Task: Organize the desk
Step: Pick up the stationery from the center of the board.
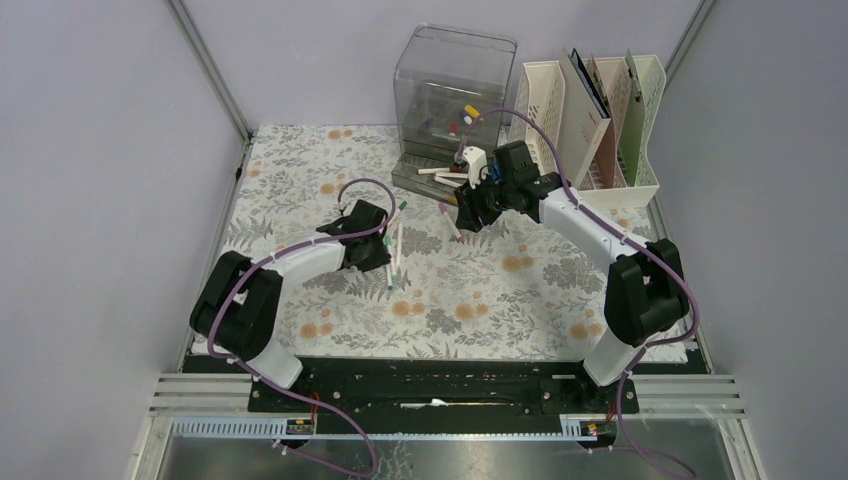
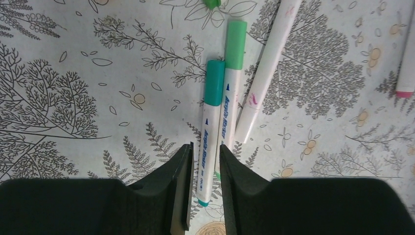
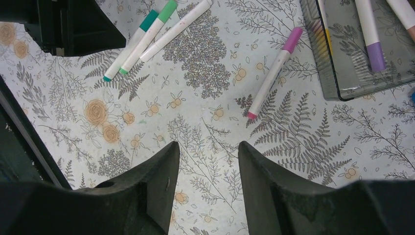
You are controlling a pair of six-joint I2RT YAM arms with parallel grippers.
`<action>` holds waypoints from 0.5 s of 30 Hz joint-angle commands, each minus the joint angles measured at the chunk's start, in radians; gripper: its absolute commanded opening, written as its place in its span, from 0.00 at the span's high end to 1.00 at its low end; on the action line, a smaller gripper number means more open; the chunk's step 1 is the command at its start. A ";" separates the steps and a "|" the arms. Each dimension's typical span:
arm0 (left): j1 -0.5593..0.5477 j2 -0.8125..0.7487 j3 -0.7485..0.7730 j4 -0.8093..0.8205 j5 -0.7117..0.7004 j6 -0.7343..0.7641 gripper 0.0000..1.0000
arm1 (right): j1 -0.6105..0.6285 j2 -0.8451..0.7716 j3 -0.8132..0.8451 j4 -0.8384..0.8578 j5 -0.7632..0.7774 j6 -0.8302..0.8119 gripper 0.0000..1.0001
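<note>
The desk [image 1: 500,290] has a white cloth with grey ferns and orange flowers. My left gripper [image 2: 205,152] sits low over a teal-capped marker [image 2: 211,122]. Its jaws are narrowly apart on either side of the barrel, which lies flat on the cloth. A green-capped marker [image 2: 234,73] lies against it, and a white marker [image 2: 264,73] is just to the right. My right gripper [image 3: 205,152] is open and empty above bare cloth. A purple-capped marker [image 3: 271,78] lies ahead of it.
A clear box [image 1: 455,85] stands at the back, with a tray [image 3: 337,73] of markers in front of it. White file holders [image 1: 590,120] with folders stand at the back right. A black rail [image 1: 440,385] runs along the near edge.
</note>
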 commanded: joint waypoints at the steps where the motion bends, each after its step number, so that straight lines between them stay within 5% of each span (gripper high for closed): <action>1: 0.003 0.037 0.052 -0.020 -0.014 0.027 0.70 | 0.009 -0.044 -0.004 0.032 -0.026 0.016 0.45; 15: -0.014 0.101 0.097 -0.076 -0.042 0.048 0.70 | 0.006 -0.062 -0.028 0.042 -0.022 0.021 0.45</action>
